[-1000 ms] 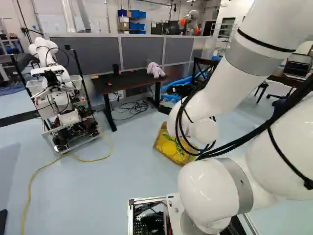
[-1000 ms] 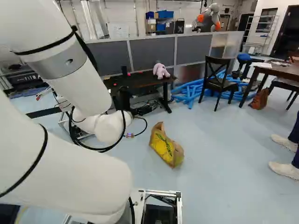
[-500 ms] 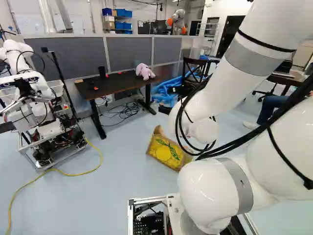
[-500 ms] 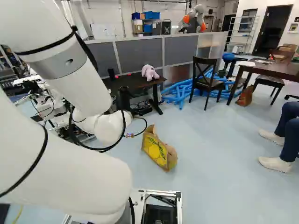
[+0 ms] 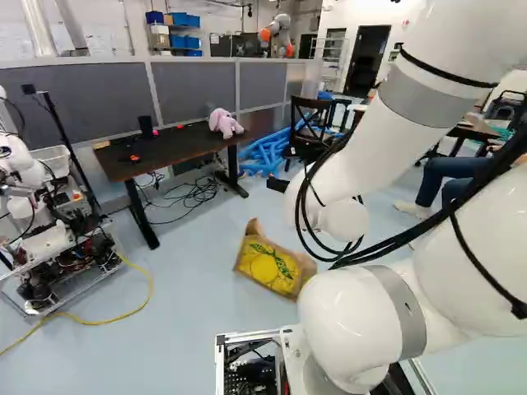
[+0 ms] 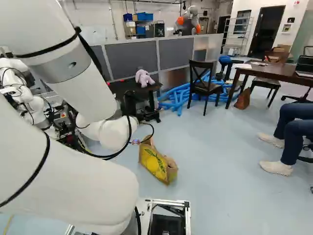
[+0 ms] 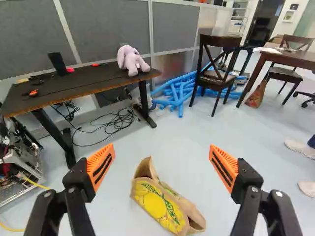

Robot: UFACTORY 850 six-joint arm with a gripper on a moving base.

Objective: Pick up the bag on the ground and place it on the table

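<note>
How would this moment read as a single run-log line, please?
bag: on floor, not gripped | gripper: open, facing bag | dark table: plush toy on top, no bag | lift: not yet done

the pale floor [image 7: 182, 147] carries a paper bag [image 7: 160, 204], the dark table [image 7: 93, 83] a lilac plush toy [image 7: 132, 60].

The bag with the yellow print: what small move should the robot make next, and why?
Probably lower the open jaws toward the bag. It rests on the floor, roughly in line with the gap between the jaws in the wrist view, and they stand wide apart with nothing gripped.
</note>
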